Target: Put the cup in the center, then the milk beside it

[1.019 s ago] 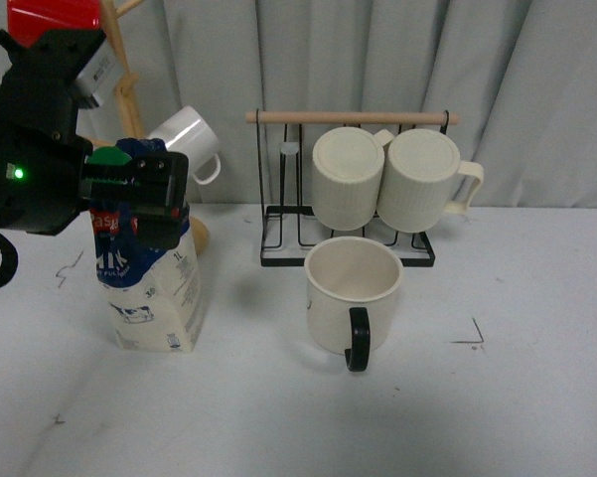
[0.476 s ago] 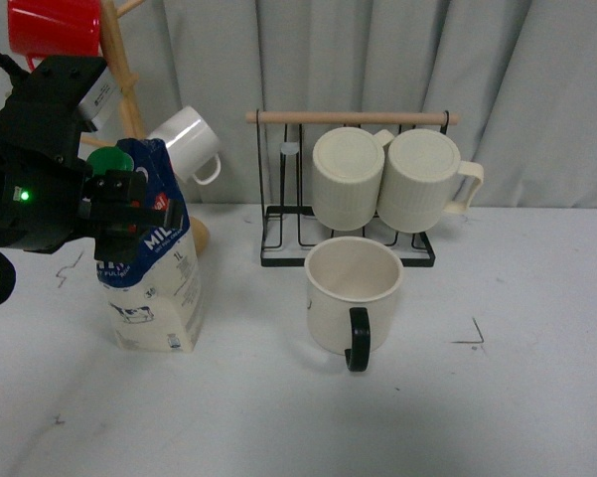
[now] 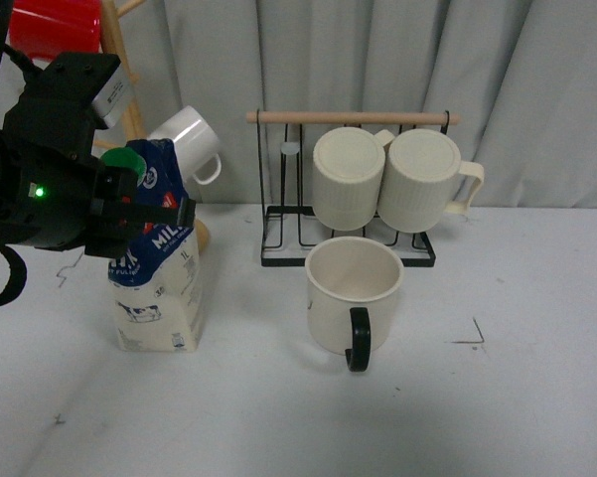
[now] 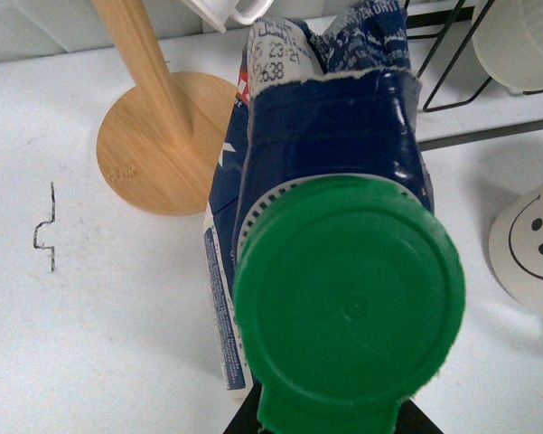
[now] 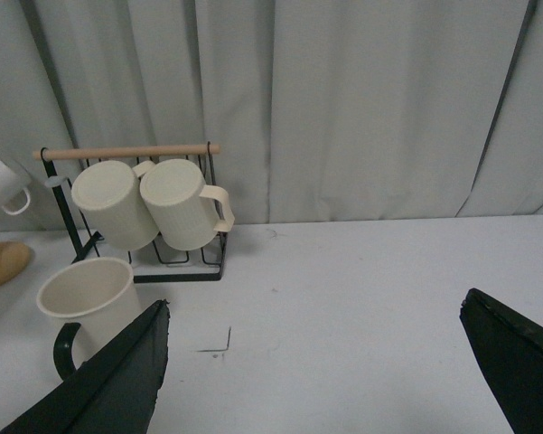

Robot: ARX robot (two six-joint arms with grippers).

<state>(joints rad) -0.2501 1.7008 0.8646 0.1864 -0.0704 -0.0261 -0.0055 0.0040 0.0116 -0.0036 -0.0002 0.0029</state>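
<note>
The milk point(image 3: 157, 293), a carton with a dark blue top, cream base and green cap, stands at the left of the table with its top leaning slightly left. My left gripper point(image 3: 144, 211) is shut on the milk's top. In the left wrist view the green cap point(image 4: 348, 307) fills the middle. The cup point(image 3: 352, 290), cream with a black handle point(image 3: 358, 342) facing me, stands mid-table in front of the rack, apart from the milk. Its smiley side shows in the left wrist view point(image 4: 529, 249). My right gripper point(image 5: 316, 371) is open and empty over bare table, right of the cup point(image 5: 88, 303).
A black wire rack point(image 3: 278, 214) with a wooden bar holds two ribbed cream mugs point(image 3: 348, 179) behind the cup. A wooden mug tree point(image 4: 163, 145) behind the milk carries a red mug point(image 3: 55, 25) and a small white mug point(image 3: 187, 139). A grey curtain hangs behind.
My left gripper has shifted a little to the right with the milk, and the carton now stands more upright. The cup has not moved.
</note>
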